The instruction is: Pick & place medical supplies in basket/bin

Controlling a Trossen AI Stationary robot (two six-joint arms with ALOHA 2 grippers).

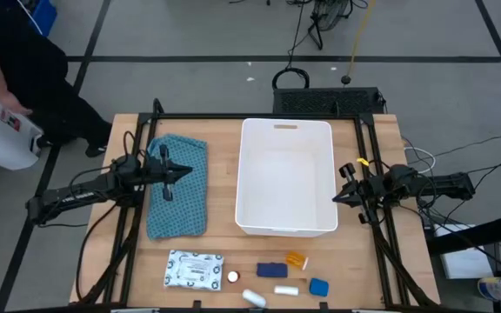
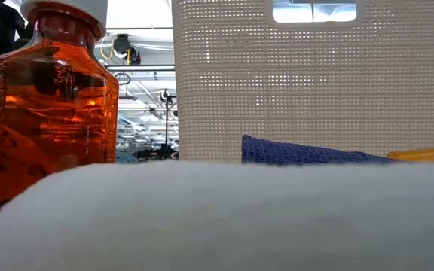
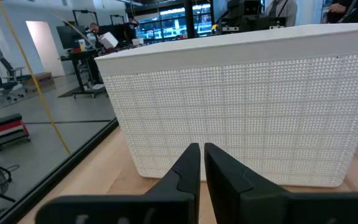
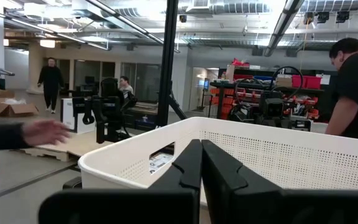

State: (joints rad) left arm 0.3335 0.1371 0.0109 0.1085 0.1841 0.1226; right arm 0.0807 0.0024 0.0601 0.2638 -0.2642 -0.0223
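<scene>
The left pincer (image 1: 178, 172) hangs closed and empty above the teal cloth (image 1: 178, 187), its two fingers (image 3: 188, 167) pressed together and pointing at the long side of the white bin (image 1: 286, 178), which stands just beyond it in the middle of the worktop (image 1: 220, 174). The right pincer (image 1: 341, 196) is also closed and holds nothing; it sits just beside the bin's opposite long wall, tips at rim height, so the two pincers face each other with the bin between them. The bin's handle slot (image 1: 285, 127) is on its far short side. The supplies lie in a loose row along the near edge of the worktop, well apart from both pincers and outside the bin: nearer the left pincer's side, the white packet (image 1: 194, 269) with a small red bottle (image 1: 232, 277) just beside it; nearer the right pincer's side, a dark blue piece (image 1: 270, 270), the orange bottle (image 1: 296, 259), a white tube (image 1: 285, 289) and a lighter blue piece (image 1: 318, 286). Another white tube (image 1: 253, 298) lies closest to the near edge. Off the worktop's far left corner, beyond the left arm, stands a person in dark clothes (image 1: 20, 69).
</scene>
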